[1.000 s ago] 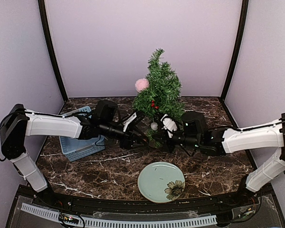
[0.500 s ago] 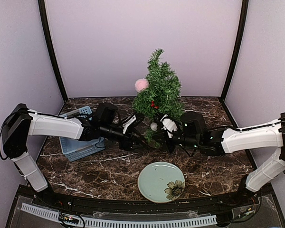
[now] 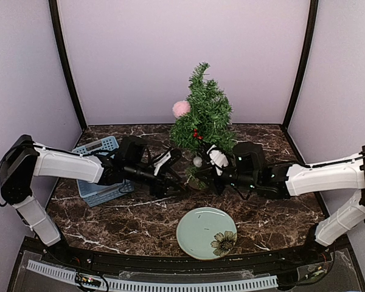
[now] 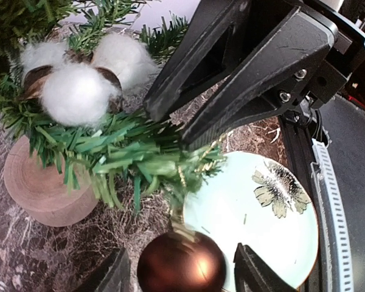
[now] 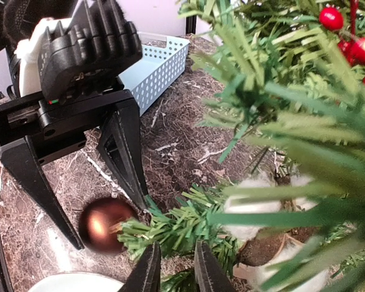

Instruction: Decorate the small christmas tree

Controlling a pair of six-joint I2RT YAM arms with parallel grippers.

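Brown bauble [image 5: 106, 224] hangs by a gold thread off a low branch of the small christmas tree [image 3: 204, 115]. Looks hung, not held. The tree stands back-centre on the marble table [image 3: 140, 219], upright on its wood stump [image 4: 42, 188]. Also on it: pink pompom [image 3: 181, 108], red berries [image 3: 198, 134], white cotton bolls [image 4: 79, 91]. Several ornaments are up, so I'd call the job well along. The crown looks bare and could take more. I see no loose ornament on the green plate [image 3: 207, 233], and can't tell what the blue basket [image 3: 100, 176] holds.

Pose: both my arms are stretched low, near-horizontal, reaching the tree's foot from either side with wrists facing each other.
- **Left gripper** [image 4: 180, 255]: jaws wide, bauble between the fingers with a gap on each side, no contact.
- **Right gripper** [image 5: 175, 267]: narrow slit, needles of that same low branch at the tips. Can't tell whether they're pinched or free.
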